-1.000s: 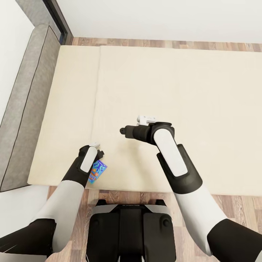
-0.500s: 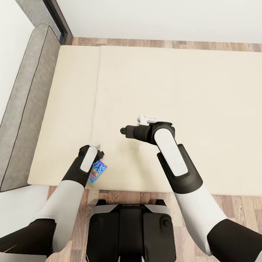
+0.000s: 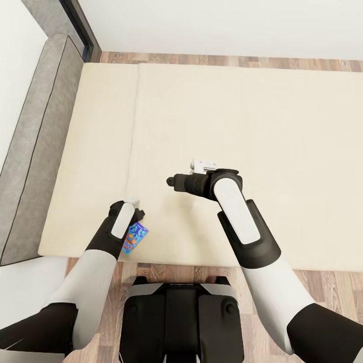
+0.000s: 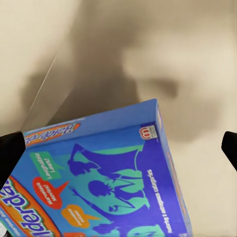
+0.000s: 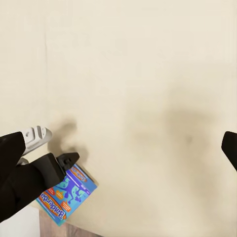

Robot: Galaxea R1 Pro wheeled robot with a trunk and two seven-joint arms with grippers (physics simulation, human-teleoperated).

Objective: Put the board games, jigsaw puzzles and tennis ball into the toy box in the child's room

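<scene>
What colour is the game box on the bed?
Blue, with teal cartoon figures; the board game shows best in the left wrist view.

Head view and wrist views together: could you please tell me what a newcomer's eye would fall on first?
The small blue board game stands out most, a bright spot at the near edge of the plain cream bed, under the left gripper. In the left wrist view its cartoon print lies between the two dark fingertips. The right gripper hovers open over bare mattress near the middle.
</scene>
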